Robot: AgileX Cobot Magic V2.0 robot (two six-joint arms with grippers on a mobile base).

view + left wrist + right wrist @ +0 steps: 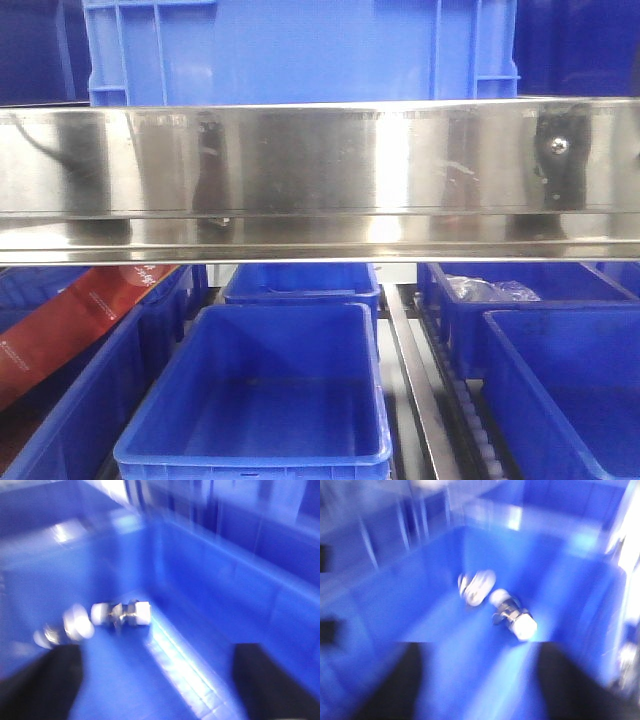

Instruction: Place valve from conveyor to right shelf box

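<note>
Blue box (210,580) floor holds the valve (122,614), axis crosswise, ahead between each hand's wide-spread, empty fingers (47,680).

Shelf rail is a polished stainless-steel beam (320,180), mirror-glossy with faint smears. Blue moulded plastic bins (255,400), smooth, semi-gloss walls. Red glossy printed card strip (70,320) at left. Small valve (122,614) in both wrist views: shiny silvery metal body, white smooth plastic-looking end caps; blurred. Bin floor (485,665) glossy, strong glare streak. Gripper fingers (45,685) matt black
</note>
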